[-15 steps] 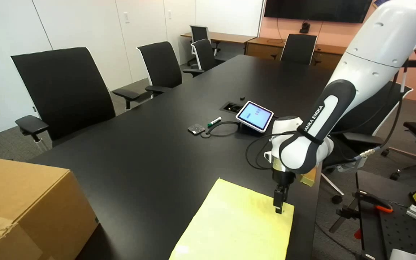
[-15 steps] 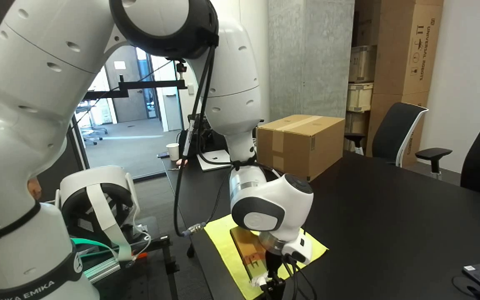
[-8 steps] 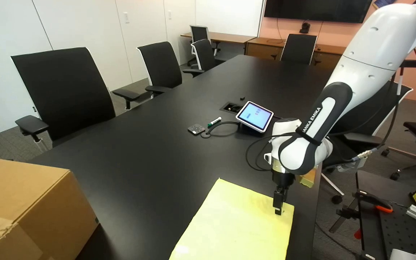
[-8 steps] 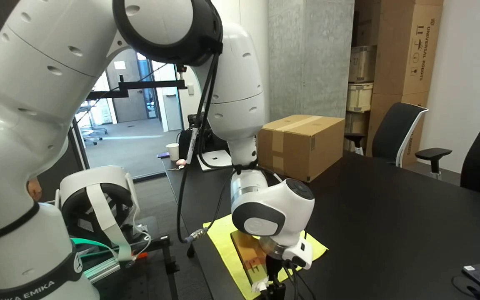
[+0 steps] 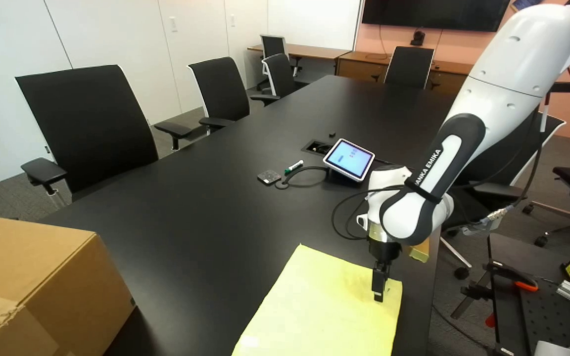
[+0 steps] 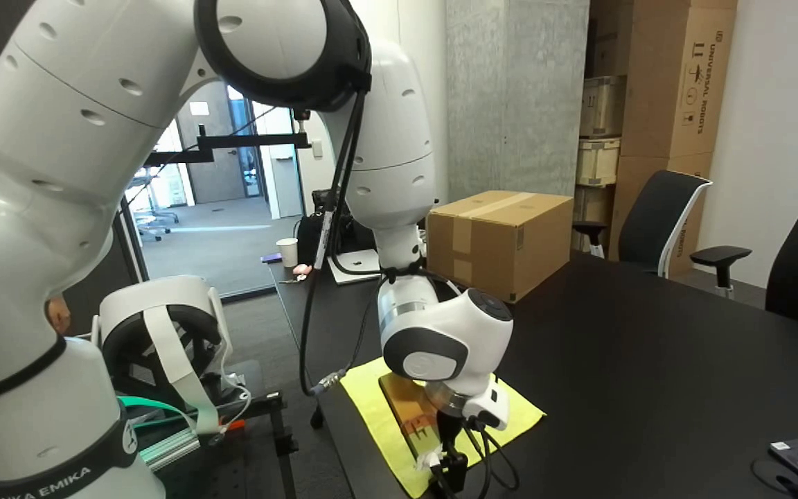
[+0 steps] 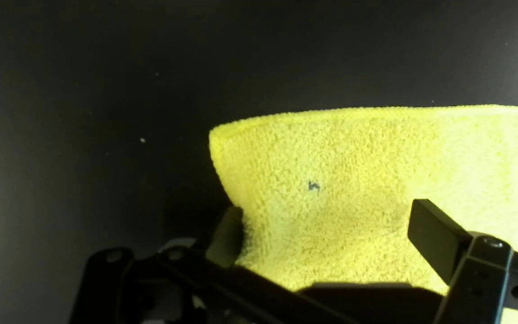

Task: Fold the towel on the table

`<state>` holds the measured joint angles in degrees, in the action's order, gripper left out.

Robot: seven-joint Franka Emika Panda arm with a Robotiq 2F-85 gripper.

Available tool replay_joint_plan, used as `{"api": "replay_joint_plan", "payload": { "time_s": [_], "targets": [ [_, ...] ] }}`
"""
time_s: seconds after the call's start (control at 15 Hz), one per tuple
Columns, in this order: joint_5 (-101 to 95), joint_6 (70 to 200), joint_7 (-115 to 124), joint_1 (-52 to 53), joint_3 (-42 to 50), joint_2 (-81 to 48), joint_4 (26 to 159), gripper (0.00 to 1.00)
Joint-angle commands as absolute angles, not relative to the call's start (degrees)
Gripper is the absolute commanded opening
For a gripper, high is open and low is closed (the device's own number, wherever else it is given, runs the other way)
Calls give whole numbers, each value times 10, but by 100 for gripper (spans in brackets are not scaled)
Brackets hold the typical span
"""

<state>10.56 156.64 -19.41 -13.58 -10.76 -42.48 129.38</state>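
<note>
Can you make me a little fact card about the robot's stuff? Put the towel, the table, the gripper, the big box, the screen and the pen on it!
towel: yellow, spread out, small dark mark near a corner
table: long, black
gripper: open, by that corner; can't tell if touching
box: brown cardboard, on the table
tablet: screen lit
marker: white, green cap

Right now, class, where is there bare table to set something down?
Bare table lies between cardboard box, towel and flat dark device, and beyond the small black piece up to the end chair. Crowded: around the tablet with marker and cable, and near a towel corner, where the open gripper stands.
</note>
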Motion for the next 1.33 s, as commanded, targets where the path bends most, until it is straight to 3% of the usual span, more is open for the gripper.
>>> {"api": "replay_joint_plan", "payload": {
  "time_s": [0.0, 1.13, 1.2, 1.27],
  "targets": [
    [91, 1553, -191, -135, -109, -426, 1290, 100],
    [95, 1466, -192, -115, -110, -422, 1284, 100],
    [96, 1465, -191, -114, -109, -422, 1283, 97],
    [95, 1464, -189, -111, -106, -422, 1279, 80]
  ]
}}
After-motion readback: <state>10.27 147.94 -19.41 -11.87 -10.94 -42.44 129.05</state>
